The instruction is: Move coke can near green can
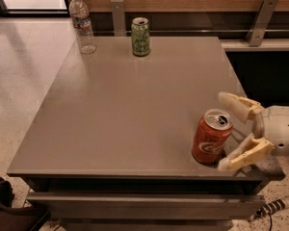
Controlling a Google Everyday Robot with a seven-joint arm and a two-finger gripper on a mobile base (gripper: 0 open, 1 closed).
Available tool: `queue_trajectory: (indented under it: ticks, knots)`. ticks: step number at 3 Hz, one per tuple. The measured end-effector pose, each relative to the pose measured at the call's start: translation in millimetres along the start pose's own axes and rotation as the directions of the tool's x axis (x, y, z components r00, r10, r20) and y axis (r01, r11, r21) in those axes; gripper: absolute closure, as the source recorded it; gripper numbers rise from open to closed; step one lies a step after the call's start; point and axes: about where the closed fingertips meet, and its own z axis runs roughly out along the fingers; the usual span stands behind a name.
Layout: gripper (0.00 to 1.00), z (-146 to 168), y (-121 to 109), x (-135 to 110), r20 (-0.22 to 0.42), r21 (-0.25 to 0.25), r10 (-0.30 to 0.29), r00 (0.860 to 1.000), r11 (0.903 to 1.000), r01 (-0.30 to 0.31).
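Observation:
The coke can [211,137], red-orange with white script and a silver top, stands upright near the front right corner of the grey table [135,105]. The green can [140,36] stands upright at the table's far edge, a little left of centre. My gripper [223,131] comes in from the right, open, with one pale finger behind the coke can and the other in front of it. The fingers flank the can's right side and are not closed on it.
A clear plastic water bottle [82,23] stands at the table's far left corner, left of the green can. A wooden wall panel with metal brackets [117,14] runs behind the table. A dark object [5,206] lies on the floor at the lower left.

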Motion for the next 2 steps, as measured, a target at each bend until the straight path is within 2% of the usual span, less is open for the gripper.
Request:
queue_trajectory:
  ticks: [1,2]
  knots:
    - [0.15,6.1,-0.4,8.6,-0.008,0.0,-0.002,1.0,1.0,0.002]
    - [0.46,8.4,0.6,6.5,-0.008,-0.005,-0.004,1.0,1.0,0.004]
